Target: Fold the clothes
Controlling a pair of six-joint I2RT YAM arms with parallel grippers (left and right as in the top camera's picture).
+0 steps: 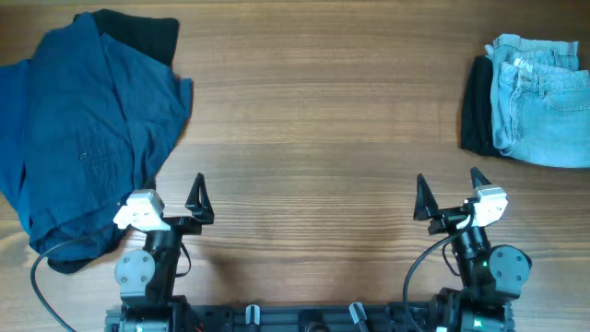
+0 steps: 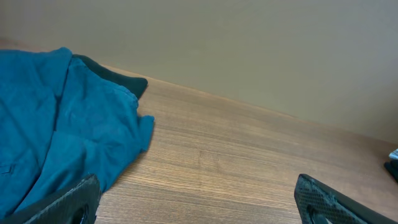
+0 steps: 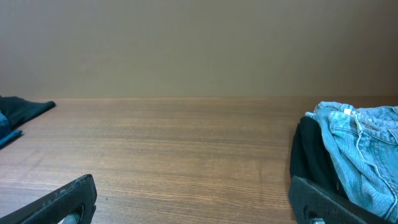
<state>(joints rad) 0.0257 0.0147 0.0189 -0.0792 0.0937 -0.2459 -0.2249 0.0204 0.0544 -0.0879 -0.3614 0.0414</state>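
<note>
The overhead view alone takes in the full layout. A crumpled blue garment (image 1: 92, 129) spreads over the upper left of the frame, with a black garment (image 1: 146, 32) showing from under its top edge. At the upper right, a folded denim piece (image 1: 544, 97) lies on a folded black piece (image 1: 477, 106). The two lots are well apart, with bare wood between them. The left pincer (image 1: 168, 198) sits at lower left, just beside the blue garment's lower edge, jaws spread wide and holding nothing. The right pincer (image 1: 450, 192) sits at lower right, below the denim piece and apart from it, also spread wide and empty. A black cable (image 1: 37, 281) loops at the lower left corner. The wrist views add what the overhead lacks: a plain beige wall (image 2: 261, 43) rising directly behind the far edge of the tabletop (image 1: 304, 120). The left wrist view shows the blue and black garments at frame left and a bit of the denim stack at the right edge. The right wrist view shows the denim stack at frame right and an edge of the blue and black garments at far left. The tabletop is brown wood grain, matt and evenly lit. The blue garment is cut off by the left edge of the overhead frame and the denim piece by the right edge. No waistband or legs can be made out in the blue garment's folds. How far the black garment runs beneath it cannot be told.
</note>
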